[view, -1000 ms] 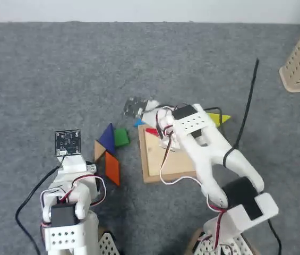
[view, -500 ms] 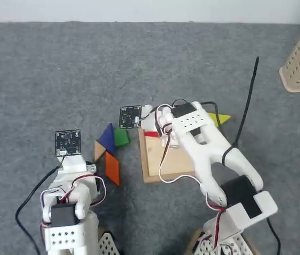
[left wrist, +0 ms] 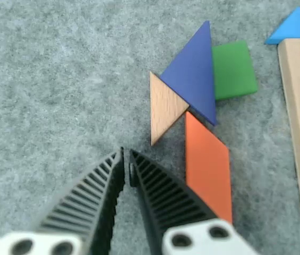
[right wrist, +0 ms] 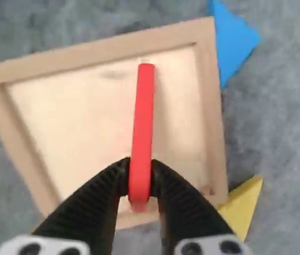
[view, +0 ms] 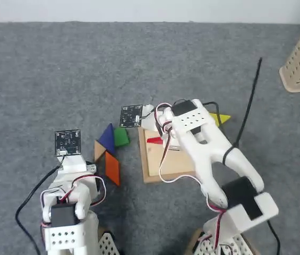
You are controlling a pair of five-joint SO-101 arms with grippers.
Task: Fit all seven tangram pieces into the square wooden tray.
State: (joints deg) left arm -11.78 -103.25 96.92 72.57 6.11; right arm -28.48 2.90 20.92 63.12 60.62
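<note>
Carried slightly deeper over the square wooden tray [right wrist: 86,56], the red tangram piece [right wrist: 142,122] stands on edge, clamped in the right gripper [right wrist: 139,183] jaws; the left gripper [left wrist: 127,159], at the tray's 8 o'clock, has its jaws nearly together, empty.

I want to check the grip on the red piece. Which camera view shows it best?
The right wrist view: the red piece is held on edge in the right claw, over the wooden tray. The high view shows a small red sliver beside the arm; the left wrist view, a tiny bit inside the tray.
</note>
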